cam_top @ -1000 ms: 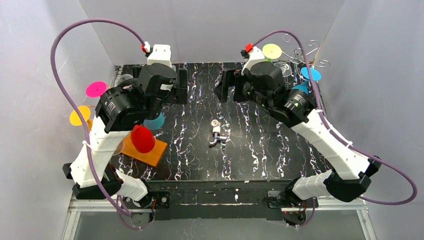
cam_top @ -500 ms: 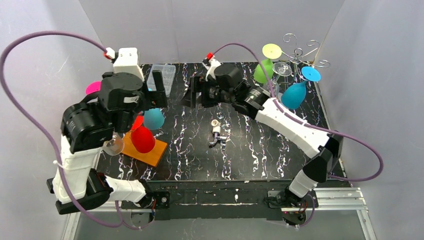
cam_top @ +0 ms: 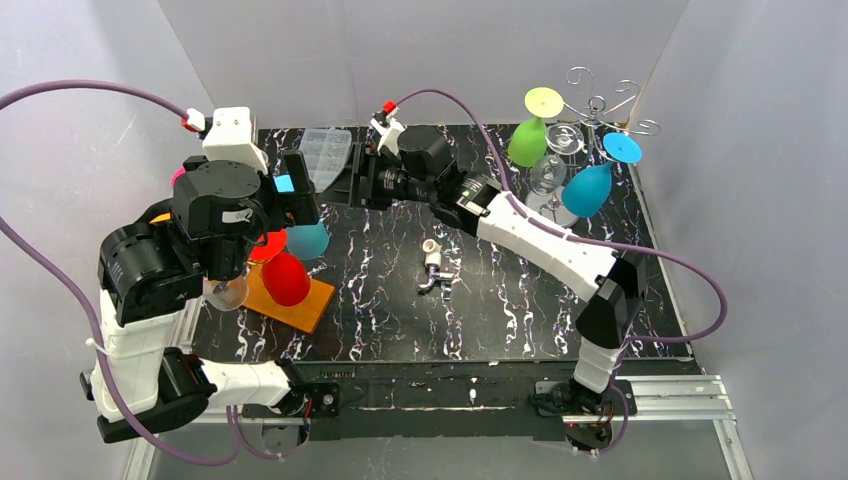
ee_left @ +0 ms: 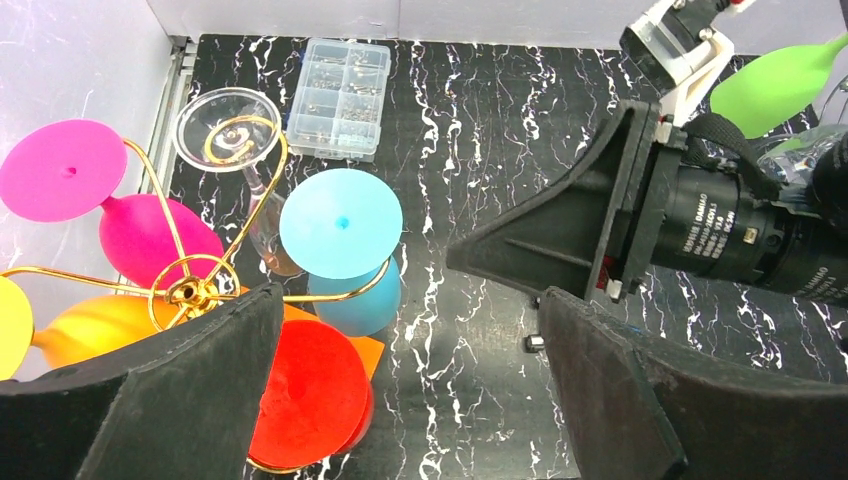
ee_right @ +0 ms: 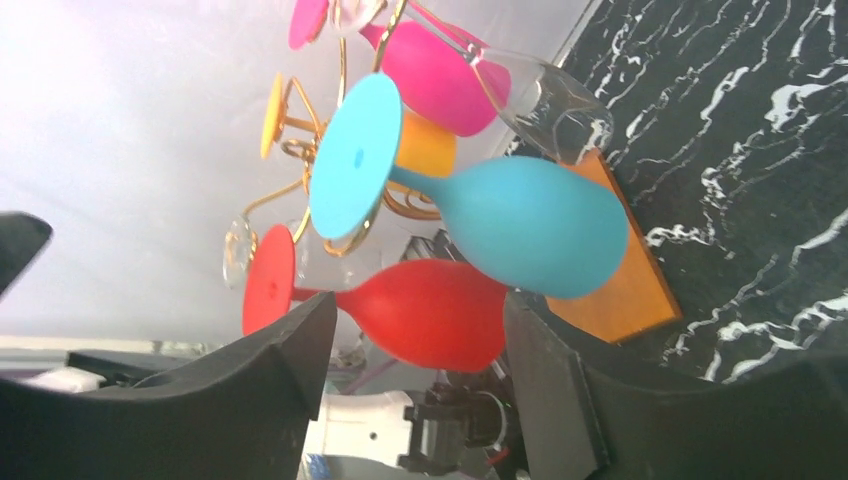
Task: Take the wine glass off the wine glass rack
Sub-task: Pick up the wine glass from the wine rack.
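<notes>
Nothing is off yet — the blue glass point(ee_left: 345, 240) hangs bowl-down on the rack point(ee_left: 190, 292), at the left. Both claws are spread and empty: the right gripper point(ee_right: 420, 310) faces the glass, and the left gripper point(ee_left: 410, 298) hovers above the rack.

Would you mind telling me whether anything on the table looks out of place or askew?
A small white-and-metal fitting lies loose in the middle of the table, apart from the gold rack and the silver rack. Nothing looks spilled or broken.
</notes>
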Tool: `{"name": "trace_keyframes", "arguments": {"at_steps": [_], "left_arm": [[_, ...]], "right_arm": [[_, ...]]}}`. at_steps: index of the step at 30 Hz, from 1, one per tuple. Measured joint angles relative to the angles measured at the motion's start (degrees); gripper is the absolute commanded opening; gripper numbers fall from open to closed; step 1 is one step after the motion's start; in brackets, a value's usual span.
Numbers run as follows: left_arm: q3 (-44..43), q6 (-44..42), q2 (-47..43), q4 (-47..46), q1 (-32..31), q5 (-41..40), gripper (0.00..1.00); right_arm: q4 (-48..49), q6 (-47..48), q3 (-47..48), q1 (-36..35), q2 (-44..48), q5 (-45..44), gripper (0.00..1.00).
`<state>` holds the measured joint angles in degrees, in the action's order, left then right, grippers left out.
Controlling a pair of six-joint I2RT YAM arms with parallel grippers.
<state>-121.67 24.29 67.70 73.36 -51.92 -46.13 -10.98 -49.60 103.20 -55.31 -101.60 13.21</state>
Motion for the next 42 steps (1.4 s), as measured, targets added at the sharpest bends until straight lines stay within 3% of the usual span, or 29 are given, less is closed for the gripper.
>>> {"name": "trace_keyframes", "arguments": {"at_steps": [5, 14, 28, 42], "left_arm": [[0.98, 0.46, -0.96, 0.15, 0.0, -0.02, 0.99], [3.06, 1.57, -3.43, 0.17, 0.0, -0.52, 0.99], [4.83, 1.95, -5.31, -0.09, 0.0, -1.18, 0.99], [6.12, 2.29, -6.32, -0.68, 0.0, -1.49, 0.99]], "right_arm": [[2.56, -2.99, 2.78, -0.22, -3.17, 0.04, 0.57], [3.98, -6.36, 8.79, -0.46, -9.22, 0.44, 0.52], [5.46, -9.92, 12.04, -1.03, -11.76, 0.7, 0.41], [5.62, -11.78, 12.96, -1.07, -13.22, 1.07, 0.2]]}}
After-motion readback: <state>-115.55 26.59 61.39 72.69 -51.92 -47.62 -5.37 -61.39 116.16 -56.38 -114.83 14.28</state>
